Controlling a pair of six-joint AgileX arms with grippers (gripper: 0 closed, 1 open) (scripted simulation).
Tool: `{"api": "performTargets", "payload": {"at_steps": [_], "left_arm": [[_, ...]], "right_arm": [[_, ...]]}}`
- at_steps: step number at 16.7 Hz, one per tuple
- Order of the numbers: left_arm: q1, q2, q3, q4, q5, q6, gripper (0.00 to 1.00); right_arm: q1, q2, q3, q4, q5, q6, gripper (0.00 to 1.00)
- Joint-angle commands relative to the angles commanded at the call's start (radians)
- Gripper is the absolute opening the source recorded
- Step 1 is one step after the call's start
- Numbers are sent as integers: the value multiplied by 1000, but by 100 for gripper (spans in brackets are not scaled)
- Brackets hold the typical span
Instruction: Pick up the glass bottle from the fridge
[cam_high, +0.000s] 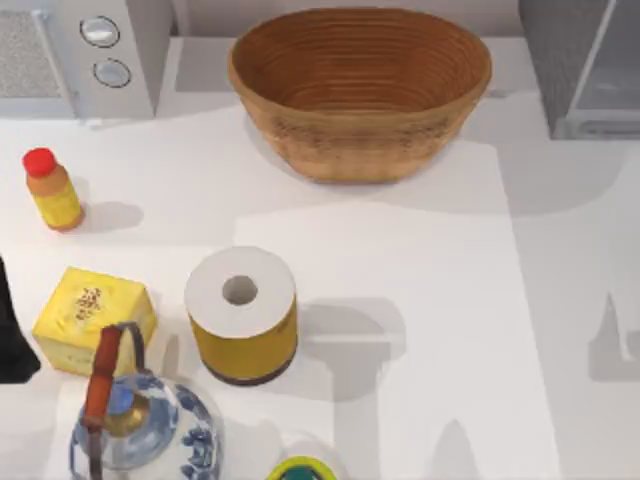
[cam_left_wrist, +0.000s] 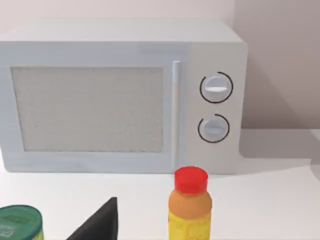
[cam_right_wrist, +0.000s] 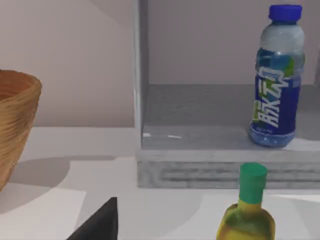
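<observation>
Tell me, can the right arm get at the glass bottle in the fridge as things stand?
Probably yes. The glass bottle stands upright inside the open fridge, its front unblocked. A green-capped bottle stands on the table just before the fridge, slightly off the direct path.

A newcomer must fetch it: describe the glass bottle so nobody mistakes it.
Find the grey fridge standing open at the table's far right corner, right of the basket. The glass bottle stands upright inside on its floor. It is clear and blue-tinted with a blue cap, unlike the green-capped yellow bottle on the table in front.
</observation>
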Motion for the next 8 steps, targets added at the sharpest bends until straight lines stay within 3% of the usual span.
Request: {"api": "performTargets", "payload": {"at_steps": [4,8], "left_arm": [[0,0,0,0,0,0,100],[0,0,0,0,0,0,100]], "right_arm": [[-12,27,21,31,-19,-3,100],[-78,197,107,221,-116,-10,100]]}}
